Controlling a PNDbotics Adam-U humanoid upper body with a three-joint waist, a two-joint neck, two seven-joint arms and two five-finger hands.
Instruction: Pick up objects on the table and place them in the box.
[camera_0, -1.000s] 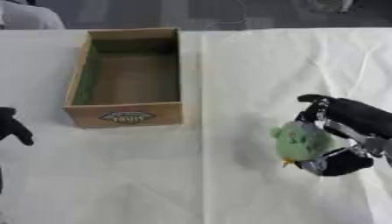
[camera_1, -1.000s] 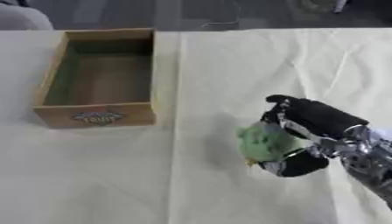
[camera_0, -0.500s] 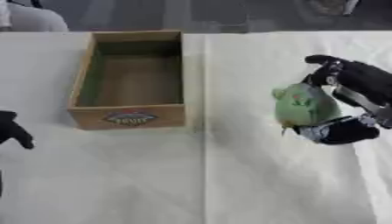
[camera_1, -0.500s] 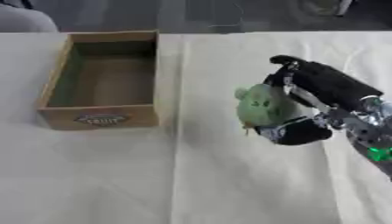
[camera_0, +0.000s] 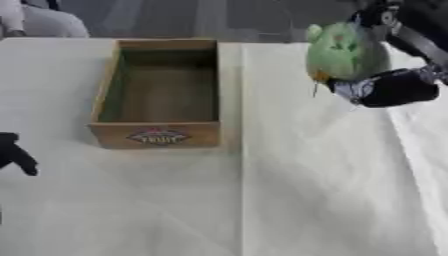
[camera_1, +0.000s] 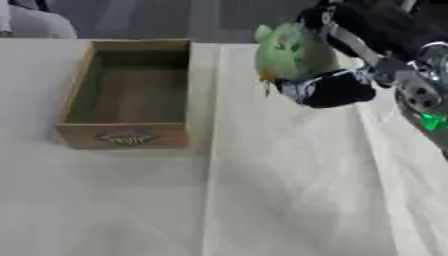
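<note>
My right hand holds a soft green toy in the air, fingers and thumb curled round it, up at the right and well above the white cloth. The toy hangs to the right of the open wooden box, which looks empty inside. A small orange bit shows at the toy's lower edge. Only the dark fingertips of my left hand show at the left edge, low beside the box's front corner.
A white cloth covers the table, with a fold line running down its middle. At the far left corner a person's pale sleeve shows beyond the table edge.
My right hand has lifted the green toy off the cloth and carried it up and leftward, closer to the box. The left hand has stayed where it was.
</note>
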